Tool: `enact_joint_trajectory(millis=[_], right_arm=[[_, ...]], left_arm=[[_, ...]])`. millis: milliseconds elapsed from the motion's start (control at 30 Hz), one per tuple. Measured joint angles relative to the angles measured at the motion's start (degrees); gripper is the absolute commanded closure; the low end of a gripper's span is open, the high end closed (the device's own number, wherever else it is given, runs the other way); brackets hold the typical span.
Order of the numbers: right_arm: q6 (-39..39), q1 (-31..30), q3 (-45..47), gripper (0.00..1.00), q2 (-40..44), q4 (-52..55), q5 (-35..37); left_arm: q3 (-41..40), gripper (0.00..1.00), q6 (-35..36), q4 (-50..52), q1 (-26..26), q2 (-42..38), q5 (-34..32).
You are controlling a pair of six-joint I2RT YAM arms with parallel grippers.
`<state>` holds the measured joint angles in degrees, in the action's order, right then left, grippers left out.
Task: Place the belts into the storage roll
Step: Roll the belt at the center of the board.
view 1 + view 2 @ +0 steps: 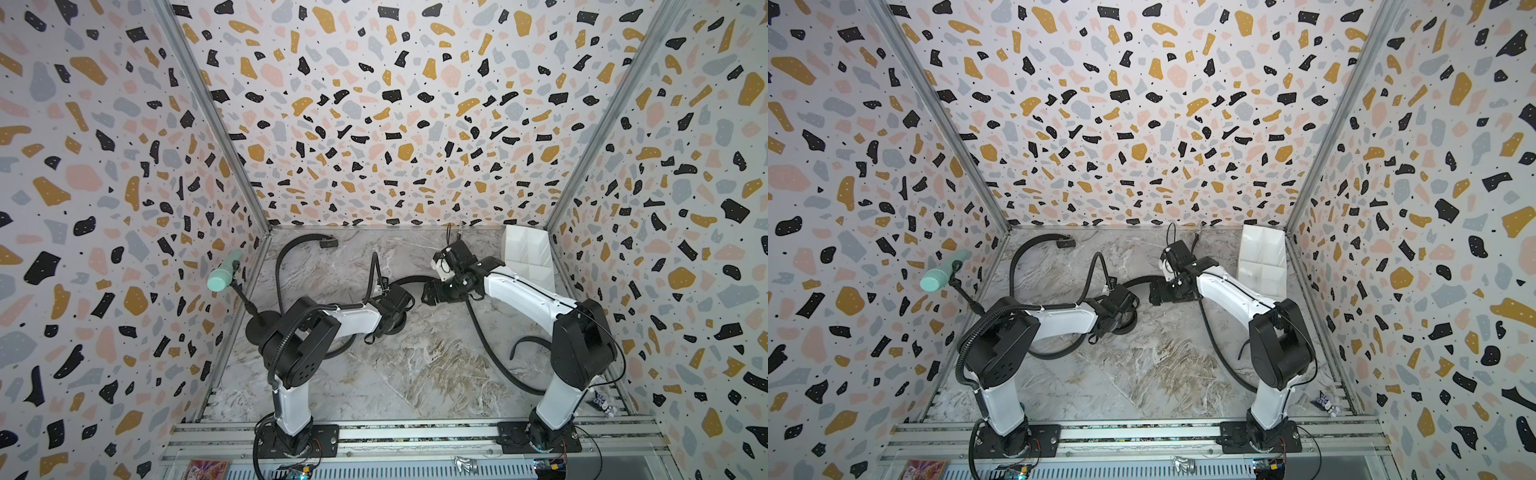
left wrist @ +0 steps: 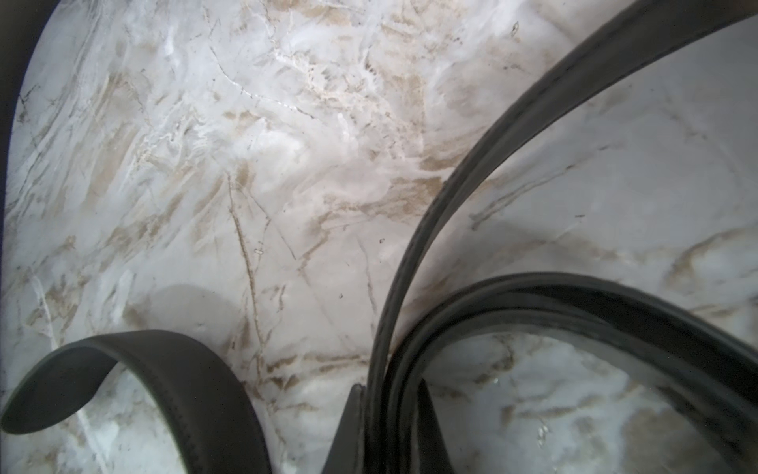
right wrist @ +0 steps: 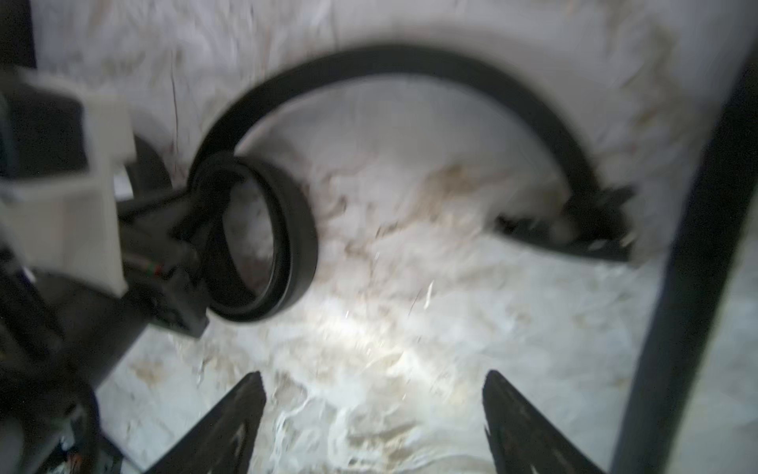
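Note:
My left gripper [image 2: 387,414] is shut on the layers of a wide black belt rolled into a coil [image 2: 582,303]; the coil stands on the marble table, seen in both top views [image 1: 392,328] [image 1: 1124,326]. The coil's free length arcs [image 3: 410,61] to a black buckle [image 3: 590,221]. My right gripper [image 3: 373,377] hangs open and empty over bare table beside the coil [image 1: 430,293]. A second belt, with its buckle [image 1: 328,241] at the back, loops past the left arm [image 2: 164,369]. A thinner belt [image 1: 490,345] curves along the right arm. The storage roll [image 1: 528,253] [image 1: 1264,253] stands in the back right corner.
A mint-green cylinder [image 1: 224,274] on a black stand leans at the left wall. Patterned walls close in three sides. The arms' bases sit on a metal rail [image 1: 415,432] at the front. The left arm's ribbed hose [image 1: 286,336] loops over its elbow.

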<state>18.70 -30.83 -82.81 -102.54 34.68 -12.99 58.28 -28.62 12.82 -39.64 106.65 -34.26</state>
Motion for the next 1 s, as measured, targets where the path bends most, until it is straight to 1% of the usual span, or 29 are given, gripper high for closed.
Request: enact_joint_trajectory(millis=[133,300,433,533,633,733,833,900,1000], right_arm=[[-5.2,3.5,-10.0,0.15,-8.5,-4.1,2.4],[-11.1,3.8,-21.3,0.21,-21.8,-7.0,3.3],[-13.4,3.8,-22.2,0.27,-27.2,-6.9,1.6],[-13.9,3.8,-19.4,0.31,-27.2,-6.9,-0.3],[-13.8,3.8,-13.8,0.37,-24.4,-8.6,-2.3],[-12.9,3.7,-5.5,0.46,-18.8,-9.9,-3.9],[-11.2,2.4,3.0,0.54,-12.0,-11.6,-4.9],[-9.8,0.3,8.6,0.60,-7.6,-13.0,-5.4],[-7.1,-3.5,15.0,0.64,-3.7,-16.0,-6.0]], left_arm=[[0.0,1.00,0.7,-0.2,0.0,0.1,-0.1],[0.2,1.00,1.2,-0.1,0.0,0.2,-0.2],[1.6,1.00,2.3,0.1,0.2,1.3,-0.9],[3.1,1.00,3.0,0.4,0.3,2.6,-1.7],[4.6,1.00,3.7,0.6,0.5,3.8,-2.3],[6.4,1.00,4.3,0.7,0.8,5.2,-2.5],[8.3,1.00,5.1,0.6,1.0,6.6,-2.4],[9.4,1.00,5.7,0.4,1.1,7.4,-2.1],[10.4,1.00,6.9,0.0,1.3,8.1,-1.0]])
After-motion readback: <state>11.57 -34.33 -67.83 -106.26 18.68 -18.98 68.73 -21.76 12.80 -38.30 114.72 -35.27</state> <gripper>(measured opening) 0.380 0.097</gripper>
